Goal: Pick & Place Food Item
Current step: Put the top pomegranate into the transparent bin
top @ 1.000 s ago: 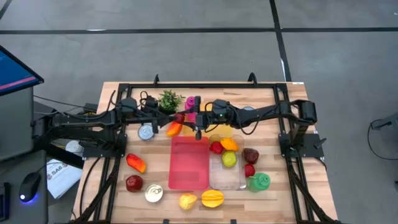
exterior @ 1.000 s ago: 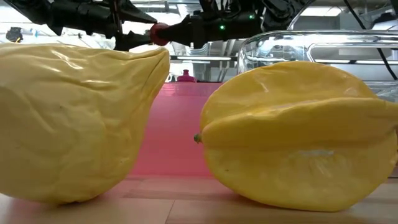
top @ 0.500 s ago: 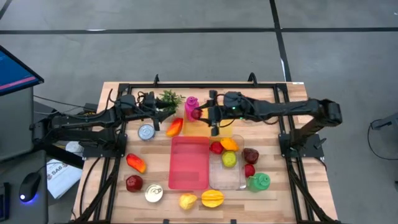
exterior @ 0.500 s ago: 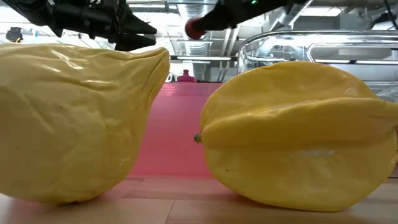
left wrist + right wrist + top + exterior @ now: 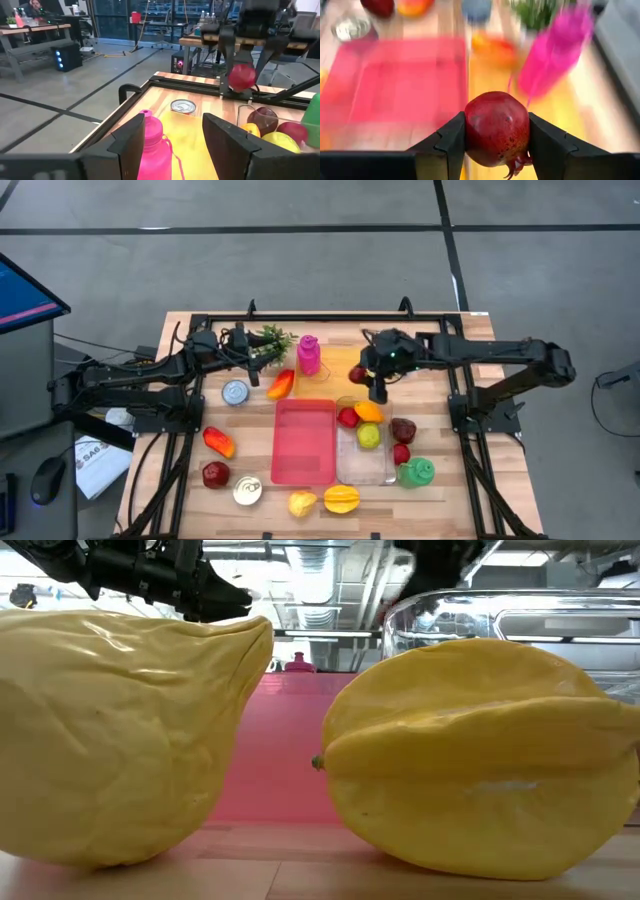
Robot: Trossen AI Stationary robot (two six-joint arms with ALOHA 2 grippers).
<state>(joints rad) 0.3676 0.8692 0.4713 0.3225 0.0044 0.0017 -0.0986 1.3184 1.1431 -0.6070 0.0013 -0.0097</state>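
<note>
Overhead, clear bin holding green fruit, right jaws clamping pomegranate, left jaws parted, empty

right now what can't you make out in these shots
- Low view: the starfruit and a big yellow fruit fill the frame, hiding most of the table; the right pincer is blurred.
- Right wrist view: everything behind the pomegranate is motion-blurred, including the pink bottle.
- High view: the right pincer hides its fruit's shape.
- Left wrist view: the left pincer is empty.
</note>
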